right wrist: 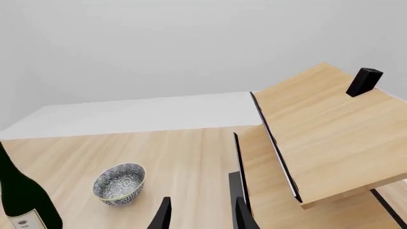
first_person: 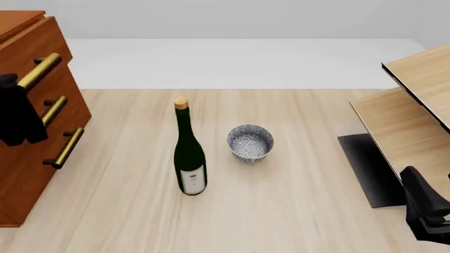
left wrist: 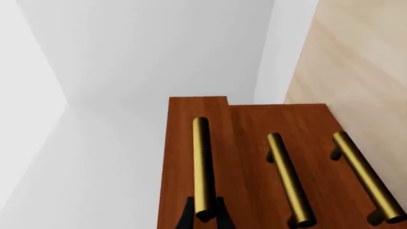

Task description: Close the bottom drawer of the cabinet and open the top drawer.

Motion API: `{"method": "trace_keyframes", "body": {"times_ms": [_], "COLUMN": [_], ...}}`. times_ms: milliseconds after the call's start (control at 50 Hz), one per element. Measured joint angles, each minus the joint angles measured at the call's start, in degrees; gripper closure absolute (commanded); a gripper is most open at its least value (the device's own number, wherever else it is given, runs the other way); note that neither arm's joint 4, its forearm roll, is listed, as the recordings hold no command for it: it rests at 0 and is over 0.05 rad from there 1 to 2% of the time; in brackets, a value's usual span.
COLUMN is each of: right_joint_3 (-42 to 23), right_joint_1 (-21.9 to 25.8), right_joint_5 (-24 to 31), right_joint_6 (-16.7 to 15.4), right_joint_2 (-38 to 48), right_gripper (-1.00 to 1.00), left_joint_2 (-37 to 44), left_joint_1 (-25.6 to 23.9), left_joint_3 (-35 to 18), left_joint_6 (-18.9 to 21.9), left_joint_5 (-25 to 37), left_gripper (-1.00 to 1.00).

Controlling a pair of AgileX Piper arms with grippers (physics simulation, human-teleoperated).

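The left gripper [left wrist: 205, 215] pinches the brass handle [left wrist: 202, 167] of the top drawer [first_person: 31, 39], at nine o'clock on the desk [first_person: 295, 200]; an off-axis pull could slip the fingers. The right gripper [right wrist: 200, 214] idles, fingers spread.

I see a reddish-brown cabinet [first_person: 31, 105] with brass handles [first_person: 39, 71], a dark green bottle [first_person: 189, 158], a blue-speckled white bowl [first_person: 250, 142], and a pale wood tabletop [first_person: 295, 211].
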Motion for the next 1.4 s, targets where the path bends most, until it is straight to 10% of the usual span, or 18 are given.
{"method": "trace_keyframes", "body": {"times_ms": [1400], "right_joint_3": [-0.3], "right_joint_1": [0.03], "right_joint_5": [0.35], "right_joint_6": [0.84], "right_joint_2": [-0.14], "right_gripper": [-1.0], "left_joint_2": [-0.12], "left_joint_1": [-8.53], "left_joint_3": [-0.38], "left_joint_6": [1.13], "left_joint_5": [0.9], "left_gripper": [1.0]}}
